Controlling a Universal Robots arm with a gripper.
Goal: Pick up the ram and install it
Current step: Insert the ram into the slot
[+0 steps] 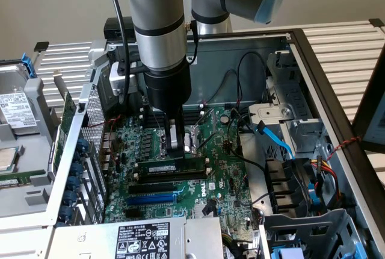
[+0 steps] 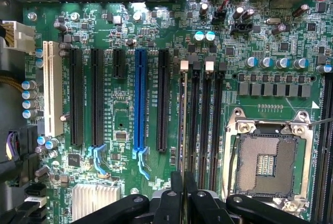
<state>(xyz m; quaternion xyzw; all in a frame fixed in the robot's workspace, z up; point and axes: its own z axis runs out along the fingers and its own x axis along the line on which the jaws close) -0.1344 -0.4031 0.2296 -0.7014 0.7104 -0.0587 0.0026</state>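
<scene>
Slatted counter carried the open computer case; inside it, the gripper stood closed on the ram, which lay lengthwise over a memory slot on the motherboard, near the blue expansion slot. Seating it well would probably call for an upright stick, square to the slot, and even downward pressure; the exterior view gave the ram's labelled face, while the wrist view gave its thin edge running beside the empty slots.

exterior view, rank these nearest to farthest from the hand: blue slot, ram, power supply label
1. ram, right under the hand, touching it
2. blue slot, on the board just beyond the ram
3. power supply label, at the view's bottom edge
</scene>
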